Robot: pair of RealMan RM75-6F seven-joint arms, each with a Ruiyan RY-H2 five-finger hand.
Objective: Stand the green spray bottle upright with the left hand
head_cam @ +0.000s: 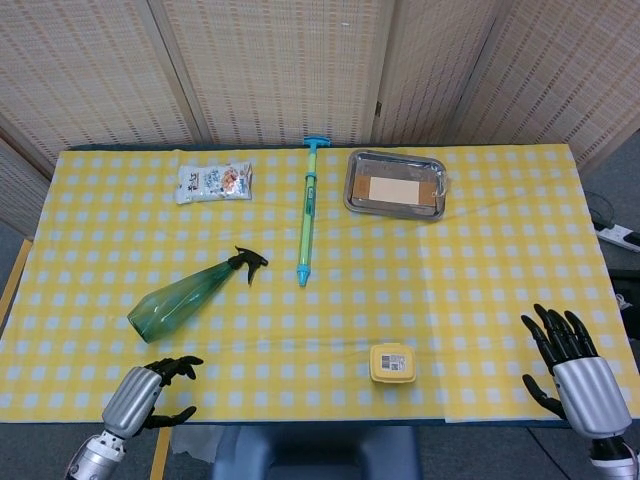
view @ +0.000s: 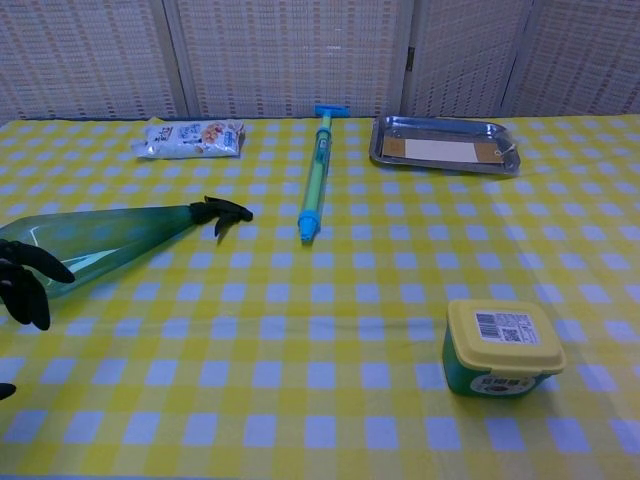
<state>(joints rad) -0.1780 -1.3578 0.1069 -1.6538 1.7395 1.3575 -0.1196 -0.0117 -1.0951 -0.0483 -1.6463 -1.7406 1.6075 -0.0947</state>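
Lying on its side on the yellow checked table [head_cam: 480, 300], left of centre: green spray bottle [head_cam: 185, 298], black nozzle pointing far and right, wide base toward the near left corner. Just near that base, hovering at the table's near edge: left hand [head_cam: 150, 393], fingers spread and loosely curled, grasping nothing, not touching the bottle. Seen in the chest view too, at the left border just beside the bottle's base [view: 22, 280].

Right of the nozzle, close by but apart: long blue and green pump tube [head_cam: 308, 212], running from near to far, handle at the far end. Far left, beyond the bottle: white snack packet [head_cam: 214, 182], lying flat. Far right of centre: metal tray [head_cam: 396, 184] with a tan card in it. Near, right of centre: small yellow-lidded tub [head_cam: 392, 363], upright. At the near right corner, well apart from everything: right hand [head_cam: 567, 360], fingers straight and spread, holding nothing.
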